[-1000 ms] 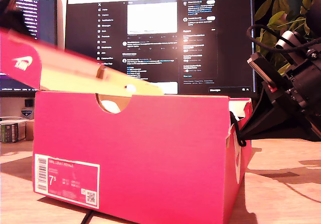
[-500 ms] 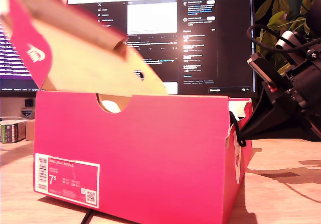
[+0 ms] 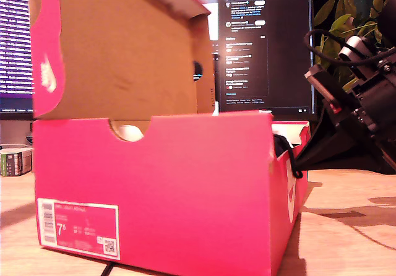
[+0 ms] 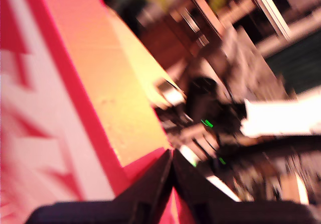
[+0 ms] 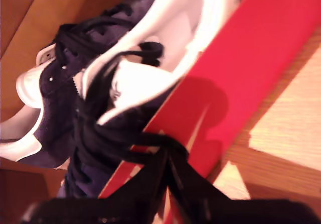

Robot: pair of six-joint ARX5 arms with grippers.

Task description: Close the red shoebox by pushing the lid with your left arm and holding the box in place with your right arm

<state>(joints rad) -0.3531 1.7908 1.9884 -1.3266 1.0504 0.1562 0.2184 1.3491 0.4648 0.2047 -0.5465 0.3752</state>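
Red cardboard shoebox (image 3: 161,189) stands on the wooden table (image 3: 352,226), and your second gripper (image 5: 168,156) sits right at its red side wall, above the rim. You see its dark jaws drawn together to a point there, with the wall's edge and black laces at the tips; whether they actually clamp anything you cannot tell. Just beyond that rim, inside the box, lies a dark purple sneaker with a white sole (image 5: 95,83).

Your first gripper (image 4: 172,158) also shows its jaws nearly touching, tips against the edge of the red hinged lid (image 3: 117,47), though the blur hides any grip. In the exterior view the lid stands almost upright over the box's far side, brown inside facing the camera. Behind it glows a dark computer monitor (image 3: 266,47), and an arm (image 3: 352,103) reaches in from the exterior view's right.
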